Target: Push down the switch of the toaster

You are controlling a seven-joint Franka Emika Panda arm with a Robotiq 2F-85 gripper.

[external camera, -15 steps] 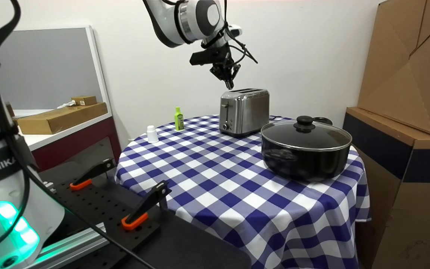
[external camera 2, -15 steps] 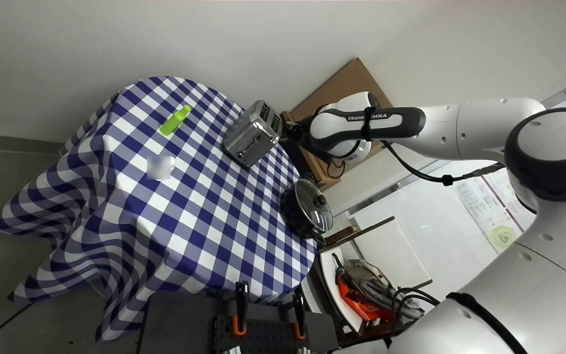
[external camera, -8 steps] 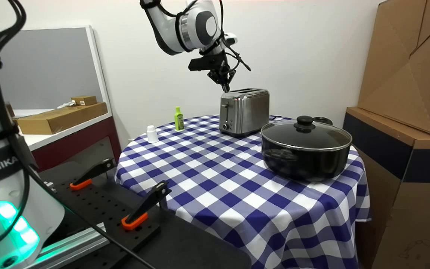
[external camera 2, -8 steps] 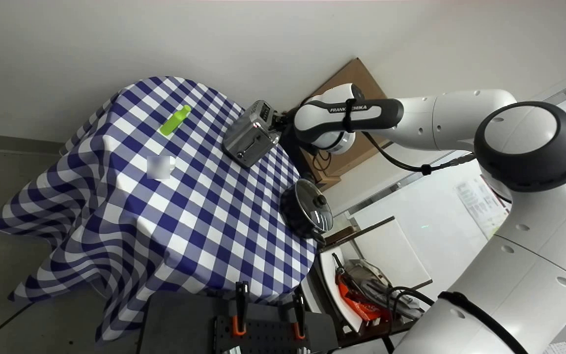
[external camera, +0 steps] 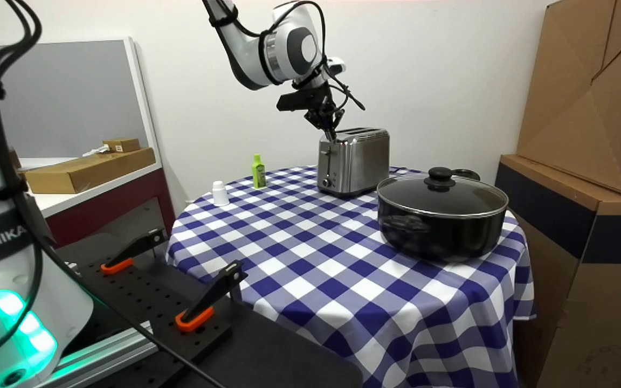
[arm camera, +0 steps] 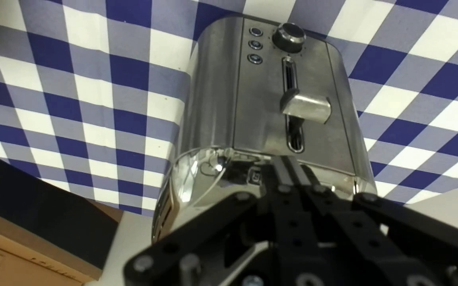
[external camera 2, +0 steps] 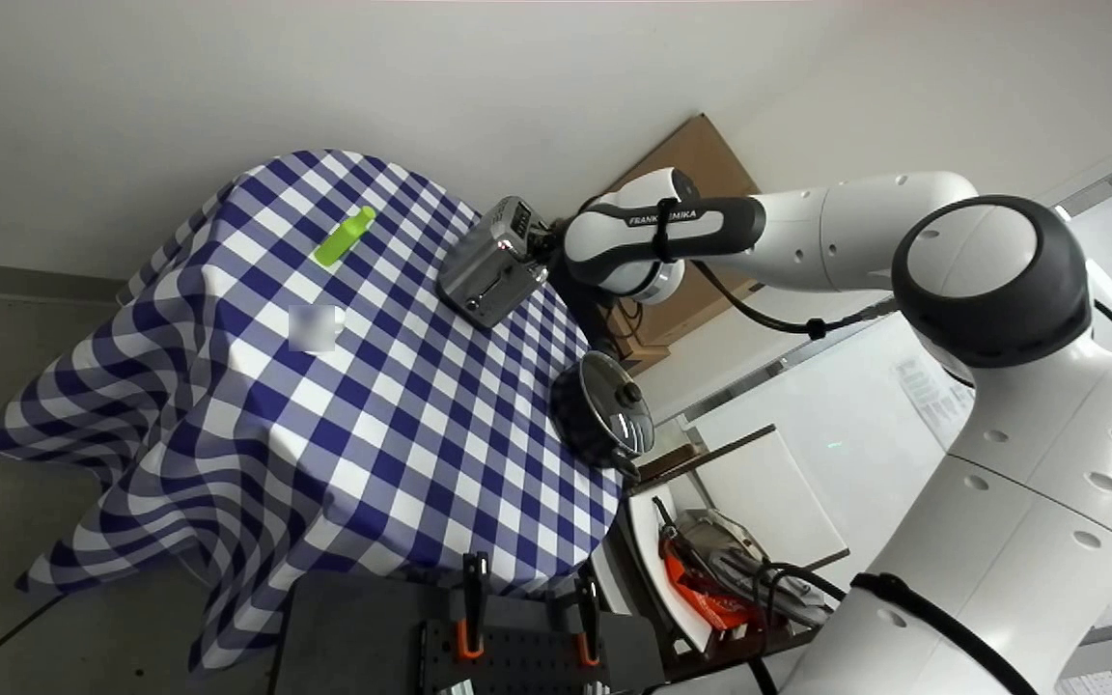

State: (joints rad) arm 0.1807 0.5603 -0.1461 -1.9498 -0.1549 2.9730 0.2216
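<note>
The silver toaster (external camera: 367, 161) stands upright on the checked table, and it also shows in the other exterior picture (external camera 2: 479, 275) and the wrist view (arm camera: 213, 103). Its switch (arm camera: 308, 107) is a metal lever sticking out of a vertical slot in the front panel. In an exterior view the switch (external camera: 325, 152) sits near the slot's upper end. My gripper (arm camera: 286, 163) is shut and empty, fingertips together. It points down at the toaster's front top edge, above the switch and apart from it. Whether the fingertips touch the toaster's edge, I cannot tell.
A black lidded pot (external camera: 442, 226) stands on the table near the toaster. A green bottle (external camera: 258, 171) and a small white bottle (external camera: 220, 194) stand on the toaster's other side. The wall (external camera: 423, 81) is behind, and cardboard boxes (external camera: 585, 97) stand beside the table.
My gripper has come down from above the toaster to its front top edge, and the arm has reached further toward the toaster. The toaster and the other objects have not moved.
</note>
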